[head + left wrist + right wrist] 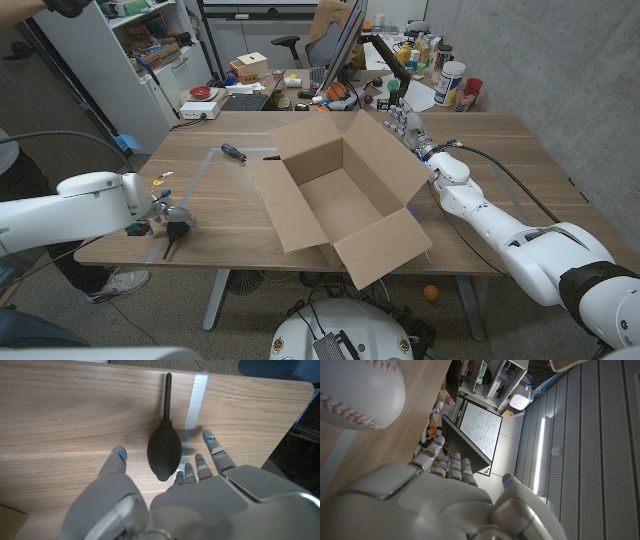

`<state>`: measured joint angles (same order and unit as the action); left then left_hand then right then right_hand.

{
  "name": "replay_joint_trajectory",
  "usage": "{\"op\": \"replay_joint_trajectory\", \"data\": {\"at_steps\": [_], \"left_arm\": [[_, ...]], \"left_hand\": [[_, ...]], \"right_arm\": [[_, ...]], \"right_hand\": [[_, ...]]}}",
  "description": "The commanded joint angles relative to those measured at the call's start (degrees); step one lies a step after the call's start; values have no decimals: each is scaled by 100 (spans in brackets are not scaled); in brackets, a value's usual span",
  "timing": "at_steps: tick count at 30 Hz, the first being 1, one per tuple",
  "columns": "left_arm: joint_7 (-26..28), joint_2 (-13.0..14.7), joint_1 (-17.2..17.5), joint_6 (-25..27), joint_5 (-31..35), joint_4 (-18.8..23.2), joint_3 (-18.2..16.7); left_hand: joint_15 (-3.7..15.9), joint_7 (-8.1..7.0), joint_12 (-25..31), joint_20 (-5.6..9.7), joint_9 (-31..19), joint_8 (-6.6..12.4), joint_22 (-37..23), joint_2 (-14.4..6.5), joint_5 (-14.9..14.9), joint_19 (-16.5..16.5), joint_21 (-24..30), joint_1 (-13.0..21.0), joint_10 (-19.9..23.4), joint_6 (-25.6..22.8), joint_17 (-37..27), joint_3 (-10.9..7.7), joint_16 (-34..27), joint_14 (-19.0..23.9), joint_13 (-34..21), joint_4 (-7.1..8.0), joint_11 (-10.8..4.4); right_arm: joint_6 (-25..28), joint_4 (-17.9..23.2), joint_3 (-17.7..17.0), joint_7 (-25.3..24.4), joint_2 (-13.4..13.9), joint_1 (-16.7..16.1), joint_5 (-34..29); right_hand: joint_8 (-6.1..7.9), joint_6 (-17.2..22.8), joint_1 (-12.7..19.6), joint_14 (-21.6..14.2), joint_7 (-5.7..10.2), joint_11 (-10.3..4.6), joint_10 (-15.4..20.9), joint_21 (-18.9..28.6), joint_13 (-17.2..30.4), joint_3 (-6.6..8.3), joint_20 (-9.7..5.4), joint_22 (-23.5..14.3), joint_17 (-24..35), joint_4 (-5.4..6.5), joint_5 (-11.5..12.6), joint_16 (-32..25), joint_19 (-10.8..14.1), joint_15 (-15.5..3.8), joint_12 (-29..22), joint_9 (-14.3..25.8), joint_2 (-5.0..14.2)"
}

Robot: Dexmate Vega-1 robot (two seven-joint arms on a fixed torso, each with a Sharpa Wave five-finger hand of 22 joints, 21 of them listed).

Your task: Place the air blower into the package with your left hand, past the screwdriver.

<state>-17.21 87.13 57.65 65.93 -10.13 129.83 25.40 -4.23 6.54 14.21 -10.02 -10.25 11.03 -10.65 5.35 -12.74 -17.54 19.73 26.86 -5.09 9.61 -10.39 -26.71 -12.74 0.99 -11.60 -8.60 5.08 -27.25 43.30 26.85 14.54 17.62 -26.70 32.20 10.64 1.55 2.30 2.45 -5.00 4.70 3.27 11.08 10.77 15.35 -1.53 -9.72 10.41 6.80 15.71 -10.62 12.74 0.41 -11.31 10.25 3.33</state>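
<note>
While the wooden table (480, 130) takes up most of the head view, the open cardboard package (345, 195) sits at its middle, flaps out, nothing visible inside. Right arm (510, 235) reaches in along the right side of the box; right hand (408, 124) stands by the box's far right corner, fingers upright and close together, holding nothing as far as the head view shows. In the right wrist view the right hand's fingers (445, 460) extend side by side, thumb apart, and a white baseball (357, 390) with red stitching lies on the wood close by. Left arm (70, 205) comes in low at the near left edge. Left hand (160, 212) hovers over the air blower (176, 232), near the front left corner of the table, well apart from the box. Left wrist view: black bulb of the blower (163, 451) lies on the wood just beside a strip of grey tape (196, 397), nozzle pointing away from the hand; fingers (215, 450) spread either side of the bulb, contact cannot be told. Screwdriver (234, 153) lies on the table between blower and box, far side, blue-black handle.
</note>
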Motion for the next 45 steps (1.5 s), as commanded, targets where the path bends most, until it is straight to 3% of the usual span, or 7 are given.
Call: {"op": "replay_joint_trajectory", "data": {"at_steps": [1, 11, 20, 26, 32, 37, 45], "left_arm": [[251, -151, -355, 26, -241, -120, 326], [358, -343, -640, 348, -273, -121, 540], [676, -449, -738, 555, -385, -67, 616], [851, -519, -867, 751, -341, 16, 756], [1029, -514, -872, 831, -450, 83, 743], [1733, -625, -561, 1022, -559, 212, 480], [2077, -664, -556, 1267, -742, 359, 416]], "left_hand": [[156, -27, 76, 118, -26, 25, 14, -52, -13, -753, 177, 290, 352, 44, 15, 65, -77, 591, -1, -16, -39], [845, 92, 372, 751, -37, 105, 6, -543, -5, -2533, 598, 967, 2029, -469, 12, 38, -446, 3189, 23, 40, -249], [1435, 367, 640, 920, -71, 426, -29, -1325, 34, -2808, 700, 1282, 4153, -1967, 32, -414, -367, 4992, 71, 98, -1041], [1541, 262, 621, 931, -130, 785, -50, -1631, 98, -2701, 749, 1498, 5061, -3971, 10, -979, -39, 5224, 120, 160, -1263], [1577, 71, 649, 1016, -154, 835, -54, -1597, 128, -2836, 842, 1580, 5456, -4459, 17, -1189, -9, 5369, 138, 180, -1330], [1680, -48, 693, 1240, -174, 915, -61, -1606, 220, -3245, 1088, 1835, 6128, -5227, -28, -1435, -131, 5915, 146, 11, -1161], [1697, -56, 751, 1387, -199, 956, -67, -1603, 295, -3665, 1341, 2048, 6632, -5728, -110, -1499, -319, 6349, 127, -57, -1200]], "right_arm": [[-149, -451, -27, 164, -101, 183, 36], [-296, -856, -54, 335, -202, 347, 71], [-440, -1283, -91, 494, -310, 514, 108], [-491, -1412, -125, 552, -330, 555, 133], [-545, -1440, -160, 573, -321, 541, 155], [-511, -1325, -170, 567, -268, 484, 160], [-418, -1016, -178, 499, -170, 351, 167]], "right_hand": [[48, 43, 9, -34, -9, 8, 48, 24, 35, -29, 12, -26, 3, 8, 21, -18, 69, 3, -22, 20, -36], [56, 71, 9, -39, 3, 8, 45, 23, 34, -32, 8, -26, 3, 8, 25, -19, 69, -1, -20, 21, -31], [64, 103, 8, -43, 15, 19, 55, 23, 34, -38, 6, -26, 4, 8, 31, -19, 72, -8, -22, 22, -26], [68, 122, 8, -49, 20, 8, 57, 25, 34, -42, 5, -26, 4, 8, 34, -21, 79, -12, -22, 23, -22], [69, 134, 9, -50, 31, 3, 61, 26, 34, -44, 5, -26, 4, 7, 37, -20, 85, -20, -22, 23, -19], [69, 140, 11, -59, 38, -11, 62, 27, 34, -46, 4, -26, 3, 6, 40, -22, 88, -16, -22, 24, -16], [69, 149, 12, -60, 44, -1, 68, 27, 34, -49, 0, -25, 3, 5, 43, -22, 92, -14, -23, 25, -14]]}}
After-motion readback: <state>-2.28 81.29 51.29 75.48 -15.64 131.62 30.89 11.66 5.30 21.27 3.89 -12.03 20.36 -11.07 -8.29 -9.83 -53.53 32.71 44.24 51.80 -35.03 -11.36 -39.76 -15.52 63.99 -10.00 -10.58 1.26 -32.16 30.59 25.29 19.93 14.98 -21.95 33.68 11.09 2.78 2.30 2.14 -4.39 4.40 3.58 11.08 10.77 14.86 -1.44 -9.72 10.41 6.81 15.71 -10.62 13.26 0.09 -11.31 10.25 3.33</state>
